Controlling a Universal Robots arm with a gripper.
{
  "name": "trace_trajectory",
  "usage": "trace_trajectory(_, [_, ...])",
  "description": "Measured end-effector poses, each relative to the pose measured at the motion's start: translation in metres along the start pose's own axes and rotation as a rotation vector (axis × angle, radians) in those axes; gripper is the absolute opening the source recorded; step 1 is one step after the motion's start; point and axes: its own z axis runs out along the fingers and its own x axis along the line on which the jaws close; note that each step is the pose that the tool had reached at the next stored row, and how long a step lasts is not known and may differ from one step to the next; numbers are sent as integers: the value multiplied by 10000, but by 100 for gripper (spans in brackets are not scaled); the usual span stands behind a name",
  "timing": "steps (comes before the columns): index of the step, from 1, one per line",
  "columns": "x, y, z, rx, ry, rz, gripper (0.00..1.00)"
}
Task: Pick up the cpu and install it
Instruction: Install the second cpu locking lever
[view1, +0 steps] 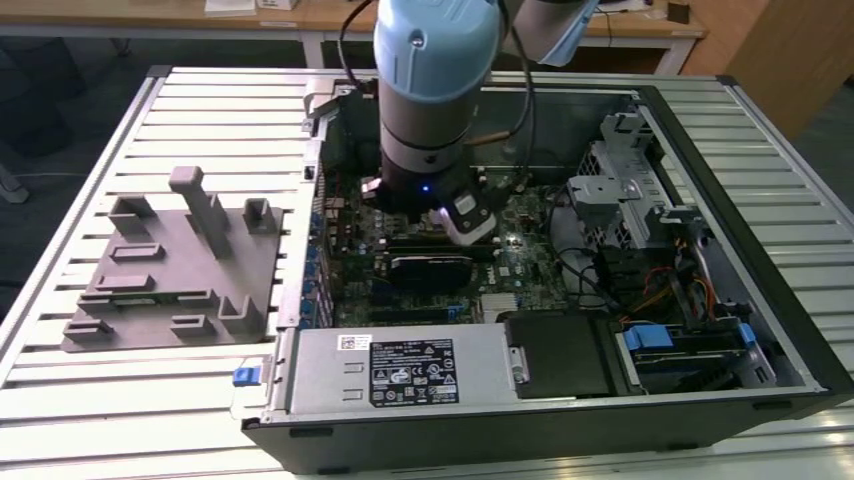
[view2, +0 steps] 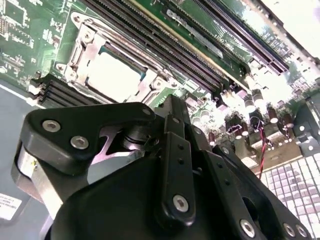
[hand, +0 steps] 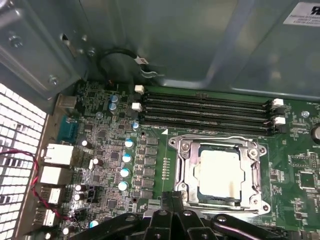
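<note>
Cpu (hand: 219, 171) is sitting in the motherboard socket (hand: 182, 167), silvery top showing inside the metal frame, also in the second wrist view (view2: 114, 76). Gripper (view1: 461, 222) is hanging just above the board (hand: 110, 150), near the case's middle; its black linkage (view2: 175, 165) is in view, and the jaws are shut and not gripping anything. Judgement: chip looks seated, and the empty gripper is not placing it. Memory slots (hand: 205, 107) are lying just beside the socket, capacitors (hand: 125, 157) on its other side. Case wall (hand: 165, 40), drive cage (view1: 627, 190), loose cables (view1: 667, 290) are crowding the arm (view1: 427, 100). Grey fixture (view1: 174, 265) is sitting on the slatted table (view1: 80, 400), beside the case.
</note>
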Motion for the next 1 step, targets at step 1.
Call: trace_trajectory(1, [0,3,-8,0,0,0,11])
